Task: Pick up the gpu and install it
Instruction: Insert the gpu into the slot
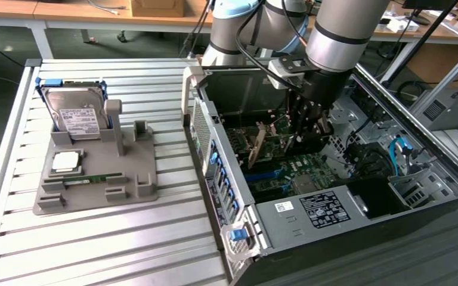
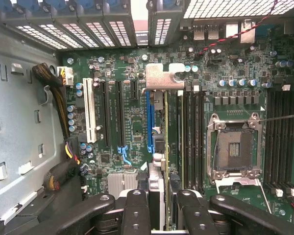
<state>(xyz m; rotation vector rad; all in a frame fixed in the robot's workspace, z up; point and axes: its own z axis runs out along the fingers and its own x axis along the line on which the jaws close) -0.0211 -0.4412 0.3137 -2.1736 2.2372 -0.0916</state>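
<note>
Surface: slatted metal table (image 1: 93, 238), with an open computer case (image 1: 309, 214) lying on its side toward the exterior view's right.
Gripper: gripper (image 1: 305, 134) is down inside the case; its black fingers (image 2: 137, 210) are partly closed on the card's upper edge.
Card: gpu (image 2: 162, 147) stands on edge above the motherboard (image 2: 117, 73), seen edge-on from the wrist, long axis running along the blue slot (image 2: 149, 122), silver bracket (image 2: 161, 77) toward the case's slotted back wall.
Room: memory slots sit just beside the card on one side, black expansion slots on the other.
Tray: grey holder (image 1: 93, 173), well apart, carries a hard drive (image 1: 74, 113) and memory stick (image 1: 90, 178).
</note>
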